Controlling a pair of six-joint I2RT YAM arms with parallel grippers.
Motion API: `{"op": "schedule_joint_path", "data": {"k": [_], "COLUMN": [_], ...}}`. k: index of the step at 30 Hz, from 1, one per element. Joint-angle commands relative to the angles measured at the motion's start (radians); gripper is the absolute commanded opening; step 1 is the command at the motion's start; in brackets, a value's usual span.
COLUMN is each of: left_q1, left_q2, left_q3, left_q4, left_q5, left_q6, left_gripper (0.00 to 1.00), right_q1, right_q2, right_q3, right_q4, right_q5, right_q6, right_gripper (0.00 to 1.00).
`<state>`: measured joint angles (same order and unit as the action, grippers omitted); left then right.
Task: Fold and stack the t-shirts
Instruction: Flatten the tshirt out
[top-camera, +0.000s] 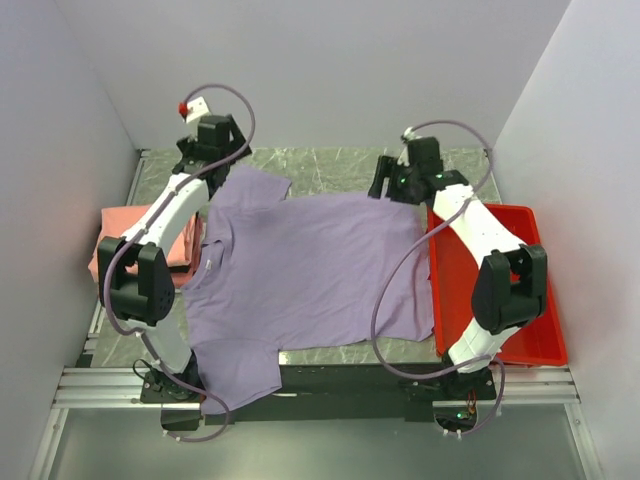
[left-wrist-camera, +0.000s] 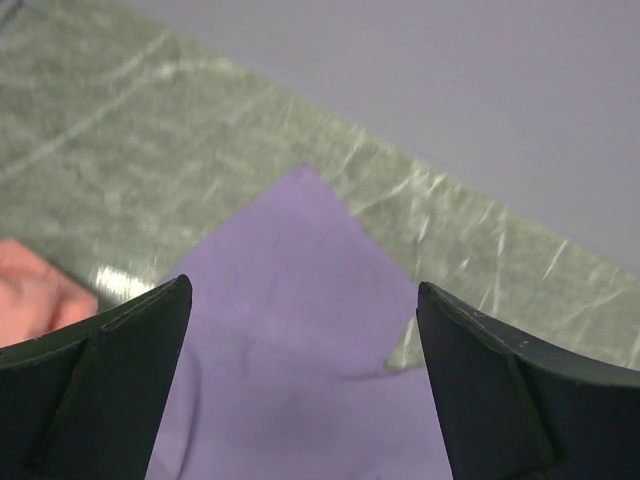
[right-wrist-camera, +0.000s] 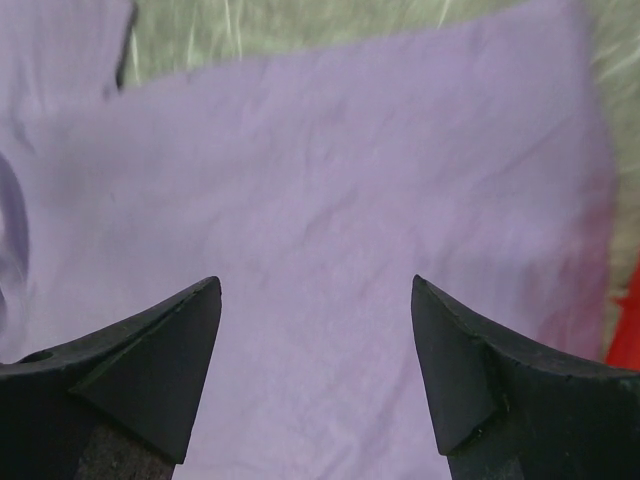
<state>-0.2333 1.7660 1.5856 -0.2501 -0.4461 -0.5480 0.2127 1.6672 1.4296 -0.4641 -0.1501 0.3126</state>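
Note:
A pale lavender t-shirt (top-camera: 300, 270) lies spread flat across the table, neck to the left, one sleeve at the far left and one hanging over the near edge. A salmon-pink folded shirt (top-camera: 125, 235) lies at the left, partly under the left arm. My left gripper (top-camera: 205, 165) is open and empty, hovering over the far sleeve (left-wrist-camera: 290, 320). My right gripper (top-camera: 385, 185) is open and empty over the shirt's far hem (right-wrist-camera: 330, 200). A sliver of the pink shirt (left-wrist-camera: 35, 295) shows in the left wrist view. A darker red shirt shows under the pink one, at its right edge.
A red plastic tray (top-camera: 500, 290) stands at the right, the shirt's hem lying just beside its left rim; it shows as a red sliver (right-wrist-camera: 628, 330) in the right wrist view. Grey walls close in on three sides. The marbled tabletop (top-camera: 330, 170) shows behind the shirt.

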Motion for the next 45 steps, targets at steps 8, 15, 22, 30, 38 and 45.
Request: {"op": "schedule_joint_path", "data": {"k": [8, 15, 22, 30, 38, 45], "left_q1": [-0.032, -0.031, -0.026, -0.023, -0.023, -0.024], "left_q2": [-0.065, 0.032, 0.136, 0.112, 0.073, -0.034], "left_q3": [-0.312, -0.286, -0.239, -0.306, -0.325, -0.391], "left_q4": [-0.018, -0.064, -0.103, -0.064, -0.075, -0.084], "left_q5": [0.081, 0.08, 0.05, 0.061, 0.053, 0.04], "left_q6": [-0.116, -0.135, -0.156, -0.156, -0.164, -0.178], "left_gripper": [0.99, 0.99, 1.0, 1.0, 1.0, 0.99], "right_q1": [0.074, 0.065, 0.031, -0.055, -0.091, -0.111], "right_q2": [-0.018, 0.135, 0.259, 0.468, 0.658, 0.712], "right_q3": [-0.144, -0.036, 0.138, 0.457, 0.696, 0.735], "right_q4": [0.028, -0.039, -0.105, -0.234, -0.352, -0.37], "right_q5": [0.069, 0.168, 0.233, 0.23, 0.187, 0.179], "right_q6": [0.026, 0.017, -0.001, -0.085, -0.193, -0.224], "right_gripper": [0.84, 0.84, 0.84, 0.83, 0.78, 0.71]}}
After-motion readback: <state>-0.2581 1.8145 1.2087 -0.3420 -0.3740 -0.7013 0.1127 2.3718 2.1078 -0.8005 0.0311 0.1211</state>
